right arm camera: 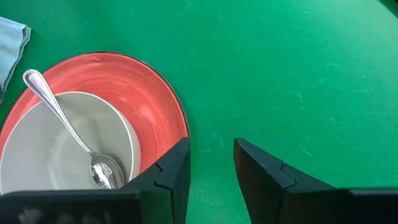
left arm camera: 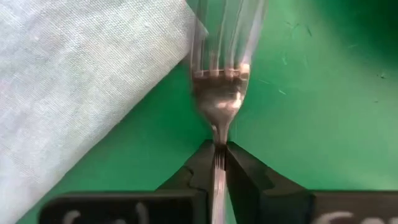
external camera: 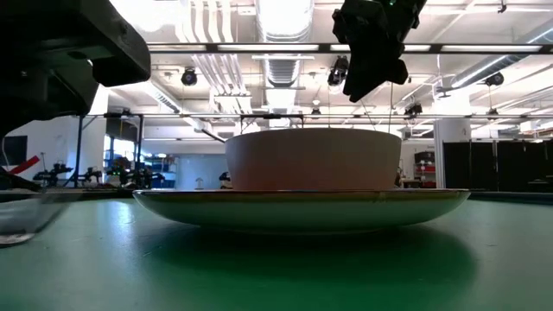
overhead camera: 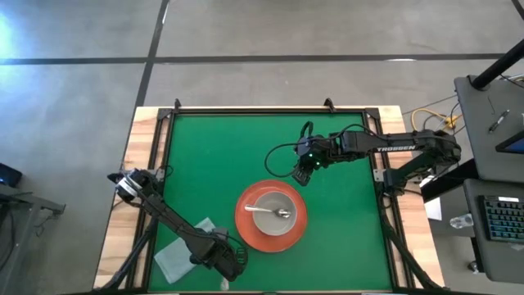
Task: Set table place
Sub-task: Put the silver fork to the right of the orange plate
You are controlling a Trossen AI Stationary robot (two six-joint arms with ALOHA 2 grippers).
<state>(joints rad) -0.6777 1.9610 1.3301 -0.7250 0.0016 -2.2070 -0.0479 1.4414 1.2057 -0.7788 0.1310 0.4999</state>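
Observation:
An orange-red plate (overhead camera: 246,225) lies on the green table (overhead camera: 213,156) toward its near edge. A grey bowl (overhead camera: 264,201) stands on the plate, and a silver spoon (overhead camera: 276,213) lies inside the bowl. My left gripper (overhead camera: 228,264) is at the near edge, left of the plate and beside a grey cloth (overhead camera: 182,252), shut on a silver fork (left arm camera: 217,87). My right gripper (overhead camera: 301,172) hangs open above the table just past the plate's far right rim. In the right wrist view its fingers (right arm camera: 211,152) stand over bare green next to the plate (right arm camera: 155,99). My left gripper (left arm camera: 219,148) pinches the fork's thin neck (left arm camera: 218,134), just behind the head, between its two fingertips. The handle runs back between the fingers, so the fork lies along them with its tines pointing away. Whether the fork is lifted off the table I cannot tell.
The grey cloth (left arm camera: 74,81) lies flat on the table beside the fork's head. Black rails and a wooden border (overhead camera: 143,139) frame the green top. Bare green stretches across the far half and the right side of the table. A desk with a keyboard (overhead camera: 501,220) stands off to the right.

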